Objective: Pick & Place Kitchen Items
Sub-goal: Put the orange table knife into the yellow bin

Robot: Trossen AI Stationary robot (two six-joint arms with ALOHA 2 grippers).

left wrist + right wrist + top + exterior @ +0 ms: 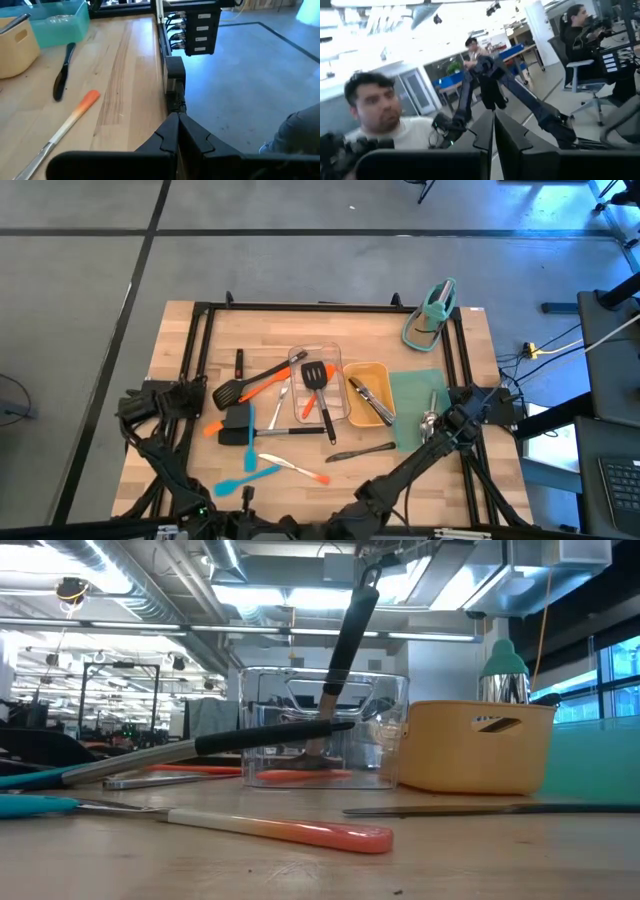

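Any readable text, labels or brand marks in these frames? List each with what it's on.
None can be read.
White labels on the black box past the table edge in the left wrist view: too blurred to read.
Dark mark on the yellow tray in the low view: a handle slot, not lettering.

table: wood planks, matt, visible grain
clear tray: glossy see-through plastic
yellow tray: matt plastic
spoon: shiny steel, probably
turner: black, matt
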